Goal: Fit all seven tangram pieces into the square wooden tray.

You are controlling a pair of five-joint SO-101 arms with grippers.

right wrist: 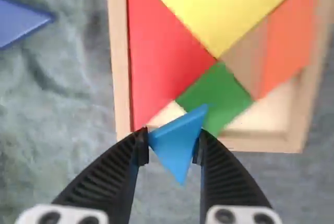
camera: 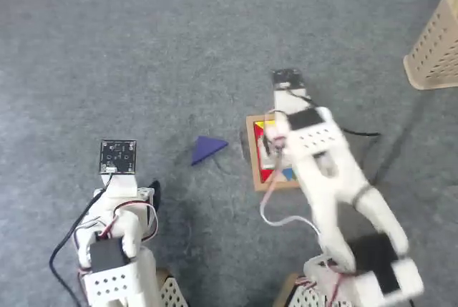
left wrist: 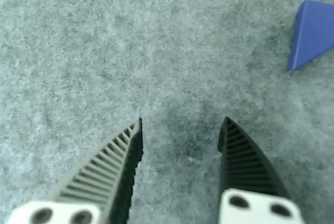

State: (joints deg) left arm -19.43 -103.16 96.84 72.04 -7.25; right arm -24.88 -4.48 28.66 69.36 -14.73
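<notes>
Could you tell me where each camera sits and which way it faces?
High: fixed above, looking down on both arms, the tray and the dark blue triangle.
Left wrist: on the left arm, looking past the open left gripper at the grey surface.
Right wrist: on the right arm, looking past the right gripper, shut on a light blue triangle, at the tray.
Shared: the dark blue triangle, in all three.

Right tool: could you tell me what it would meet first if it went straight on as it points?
The right tool would probably meet the wooden tray at its near rim, then the green piece; the light blue triangle it holds would touch first. Height above the tray is unclear.
</notes>
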